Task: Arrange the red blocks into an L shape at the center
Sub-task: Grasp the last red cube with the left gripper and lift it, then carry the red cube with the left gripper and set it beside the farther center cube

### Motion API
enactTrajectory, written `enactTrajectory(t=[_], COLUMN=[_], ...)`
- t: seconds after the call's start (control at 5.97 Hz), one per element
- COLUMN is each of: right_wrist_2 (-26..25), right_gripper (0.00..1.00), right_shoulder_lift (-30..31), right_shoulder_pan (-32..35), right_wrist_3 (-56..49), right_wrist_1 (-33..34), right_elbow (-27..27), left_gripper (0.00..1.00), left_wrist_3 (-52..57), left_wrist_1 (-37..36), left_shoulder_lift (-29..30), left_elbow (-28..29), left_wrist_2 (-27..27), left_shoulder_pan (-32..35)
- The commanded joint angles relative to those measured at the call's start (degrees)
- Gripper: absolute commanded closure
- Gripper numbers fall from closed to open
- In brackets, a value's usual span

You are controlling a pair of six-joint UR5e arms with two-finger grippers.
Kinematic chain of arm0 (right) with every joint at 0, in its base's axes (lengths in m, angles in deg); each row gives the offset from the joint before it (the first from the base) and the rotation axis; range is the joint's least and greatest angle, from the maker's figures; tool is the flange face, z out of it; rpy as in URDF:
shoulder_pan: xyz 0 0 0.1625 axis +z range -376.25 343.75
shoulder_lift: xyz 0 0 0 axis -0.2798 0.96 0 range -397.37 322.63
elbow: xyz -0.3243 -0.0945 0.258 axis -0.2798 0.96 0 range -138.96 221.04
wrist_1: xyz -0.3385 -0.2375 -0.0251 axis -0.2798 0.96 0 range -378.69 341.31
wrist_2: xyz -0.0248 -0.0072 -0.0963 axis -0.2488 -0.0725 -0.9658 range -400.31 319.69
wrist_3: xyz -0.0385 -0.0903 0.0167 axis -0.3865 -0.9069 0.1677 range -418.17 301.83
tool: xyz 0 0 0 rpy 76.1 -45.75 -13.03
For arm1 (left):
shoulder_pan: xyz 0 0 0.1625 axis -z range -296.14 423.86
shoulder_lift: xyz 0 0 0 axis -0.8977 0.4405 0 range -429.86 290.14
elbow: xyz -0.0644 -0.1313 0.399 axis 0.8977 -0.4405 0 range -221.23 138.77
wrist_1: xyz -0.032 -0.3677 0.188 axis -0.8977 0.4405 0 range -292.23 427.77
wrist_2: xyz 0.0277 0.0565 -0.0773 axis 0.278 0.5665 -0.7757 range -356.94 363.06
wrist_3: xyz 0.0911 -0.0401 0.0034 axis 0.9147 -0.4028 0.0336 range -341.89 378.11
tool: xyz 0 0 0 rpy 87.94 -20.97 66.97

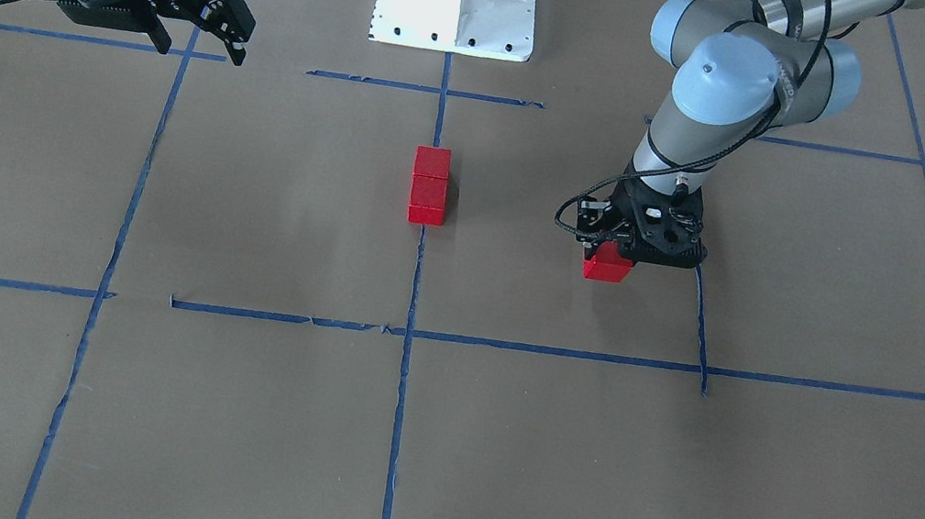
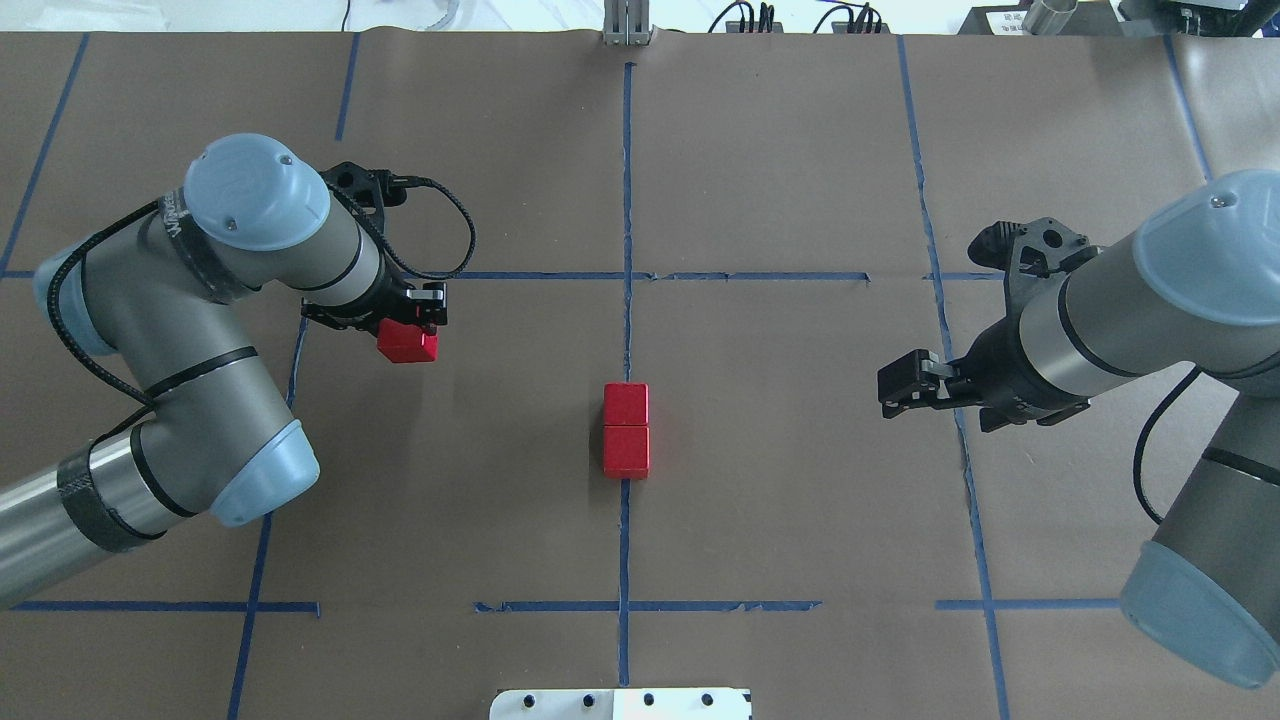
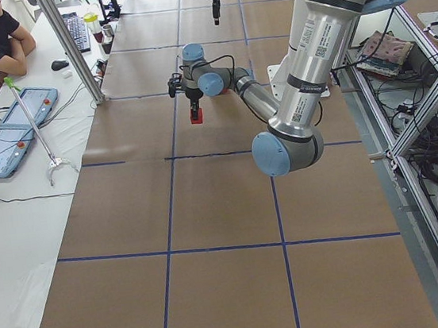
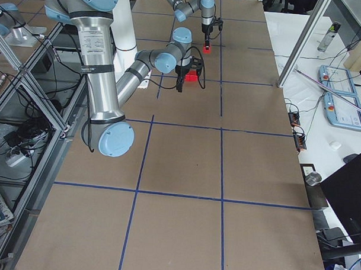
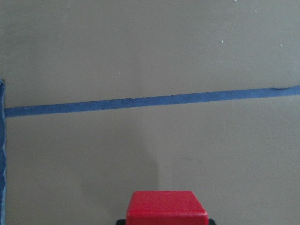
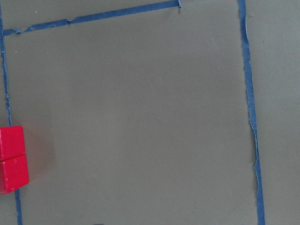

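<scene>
We're clamping one red block (image 2: 407,345) in left end effector (image 2: 410,325) at center's (image 2: 780,440) edge; right end effector (image 2: 897,386) hovering, jaws apart; other two blocks (image 2: 626,430) sitting touching on tape line (image 2: 624,540).

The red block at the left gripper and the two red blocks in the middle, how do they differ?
The single red block is clamped in the left gripper; the pair of red blocks lies free of any gripper. The single block is alone near the centre square's left edge; the pair touch, lined up on the blue centre tape. All three share colour and size.
</scene>
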Motion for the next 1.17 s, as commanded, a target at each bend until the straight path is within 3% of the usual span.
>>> enactTrajectory(t=[0.0, 0.17, 0.67, 0.84, 1.01], right_wrist_2=[0.19, 0.19, 0.19, 0.19, 0.11], right_gripper=[0.0, 0.0, 0.0, 0.0, 0.0], right_shoulder_lift=[0.17, 0.26, 0.43, 0.43, 0.43], right_shoulder_pan=[0.63, 0.72, 1.51, 1.68, 1.69], right_wrist_3=[0.2, 0.2, 0.2, 0.2, 0.72], right_wrist_1=[0.09, 0.09, 0.09, 0.09, 0.09], right_elbow=[-0.18, -0.27, -0.18, -0.18, -0.27], left_gripper=[1.0, 1.0, 1.0, 1.0, 1.0], left_wrist_3=[-28.12, -44.21, -77.74, -85.86, -88.99], left_wrist_1=[-8.6, -8.78, -8.7, -6.61, -6.59], left_shoulder_lift=[2.38, 4.21, 9.21, 12.46, 13.19], left_elbow=[-3.03, -2.77, 0.38, 5.1, 5.84], left_wrist_2=[1.33, 4.29, 6.61, 6.52, 6.52], left_shoulder_pan=[-1.7, -5.37, -8.13, -8.4, -9.36])
